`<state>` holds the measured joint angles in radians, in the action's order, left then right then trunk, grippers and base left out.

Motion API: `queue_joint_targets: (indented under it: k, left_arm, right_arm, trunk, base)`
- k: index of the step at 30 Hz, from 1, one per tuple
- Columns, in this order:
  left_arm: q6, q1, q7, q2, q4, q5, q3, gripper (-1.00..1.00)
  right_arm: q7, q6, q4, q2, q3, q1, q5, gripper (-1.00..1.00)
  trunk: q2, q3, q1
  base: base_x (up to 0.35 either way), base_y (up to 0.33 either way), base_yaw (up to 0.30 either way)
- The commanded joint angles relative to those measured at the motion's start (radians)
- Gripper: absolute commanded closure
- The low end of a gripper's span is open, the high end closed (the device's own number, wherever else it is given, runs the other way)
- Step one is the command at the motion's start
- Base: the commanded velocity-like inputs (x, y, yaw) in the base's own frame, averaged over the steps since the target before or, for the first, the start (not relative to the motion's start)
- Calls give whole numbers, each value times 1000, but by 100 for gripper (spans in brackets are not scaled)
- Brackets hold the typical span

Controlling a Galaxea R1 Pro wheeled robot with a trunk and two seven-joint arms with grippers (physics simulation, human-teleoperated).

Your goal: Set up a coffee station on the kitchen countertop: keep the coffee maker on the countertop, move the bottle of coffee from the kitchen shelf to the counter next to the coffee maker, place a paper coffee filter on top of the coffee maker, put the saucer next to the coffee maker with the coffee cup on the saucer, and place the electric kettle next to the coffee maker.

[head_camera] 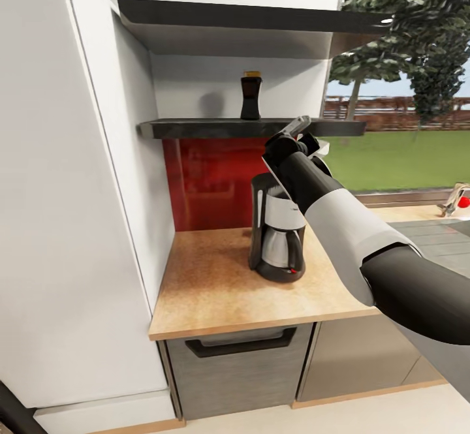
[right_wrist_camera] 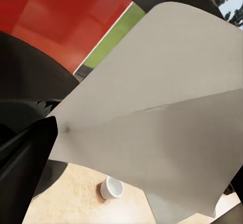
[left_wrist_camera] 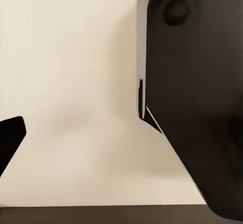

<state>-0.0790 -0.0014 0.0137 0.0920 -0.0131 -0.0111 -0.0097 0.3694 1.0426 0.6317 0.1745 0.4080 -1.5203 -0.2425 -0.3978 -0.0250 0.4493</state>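
Right up against the right wrist camera spreads the paper coffee filter (right_wrist_camera: 167, 107), a pale cone between the right tool's dark fingers (right_wrist_camera: 30, 148), which stand wide apart; past the filter's edge a small white coffee cup (right_wrist_camera: 111, 187) sits on tan surface below. From the head view the right arm reaches forward and up, its right tool (head_camera: 301, 135) hanging just above and slightly behind the top of the coffee maker (head_camera: 277, 228), with a sliver of white filter (head_camera: 324, 149) showing beside the wrist. That machine stands upright on the counter (head_camera: 215, 290) close to the red backsplash (head_camera: 209, 179). Farther back and higher, the bottle of coffee (head_camera: 250, 96) waits on the dark shelf (head_camera: 196, 127), not yet moved. The left tool (left_wrist_camera: 10, 143) looks at a plain pale wall; I cannot tell how far it is open. The step in hand looks like setting the filter on the machine. To do it well, I would bring the wrist forward until the cone is centred over the lid, lower until the paper touches, then release slowly; thin paper is light and may cling or slide off if dropped from height or off-centre.
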Motion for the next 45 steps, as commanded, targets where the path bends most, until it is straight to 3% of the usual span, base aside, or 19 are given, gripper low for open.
queue_joint_targets:
  k: [1,45]
  left_arm:
    - [-2,0,1,0,-1,-1,-1,-100]
    - [-4,0,1,-1,-1,-1,-1,-100]
  right_arm:
    - [5,5,-1,0,3,-1,3,100]
    - [3,5,-64,0,-2,0,6,100]
  trunk:
    - [-2,-2,1]
    - [-2,-2,1]
  base:
    - [0,46,0]
    - [2,5,0]
